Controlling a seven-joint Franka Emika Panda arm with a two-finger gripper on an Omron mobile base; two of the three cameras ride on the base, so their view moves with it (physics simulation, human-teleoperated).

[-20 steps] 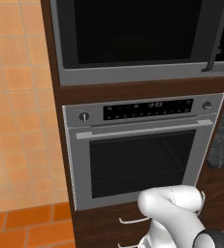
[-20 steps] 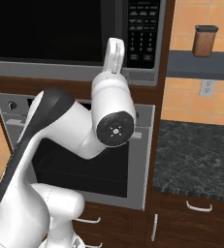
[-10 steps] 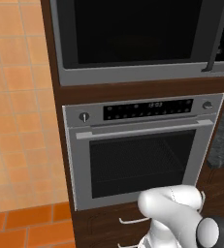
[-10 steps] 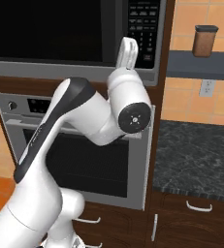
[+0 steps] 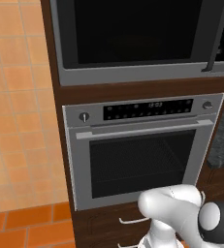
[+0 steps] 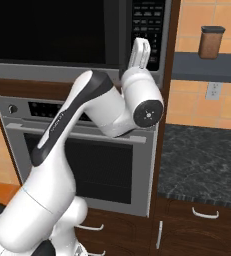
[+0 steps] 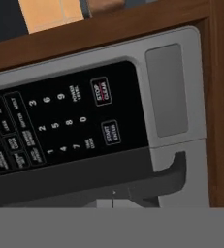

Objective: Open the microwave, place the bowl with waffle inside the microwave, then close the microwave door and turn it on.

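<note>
The microwave [image 5: 133, 75] sits built in above the oven, and its black glass door [image 5: 137, 31] stands closed. The door's dark vertical handle [image 5: 215, 46] runs beside the keypad strip [image 6: 148, 27]. My gripper [image 6: 141, 44] points up at the lower part of the keypad, just right of the handle, with its fingers shut on nothing. In the hand view the keypad [image 7: 70, 126] is close and rolled sideways, the handle end [image 7: 174, 172] is below it, and my gripper [image 7: 112, 198] is at the bottom edge. The bowl with waffle is out of view.
An oven [image 5: 142, 160] with round knobs and a horizontal bar handle is under the microwave, with drawers below. A dark stone counter [image 6: 202, 160] lies to the right. A brown canister [image 6: 210, 42] stands on a shelf above it. Orange tiles cover the wall.
The arm has swung right across the microwave's front. The shut gripper moved from in front of the door's right edge to the keypad strip.
</note>
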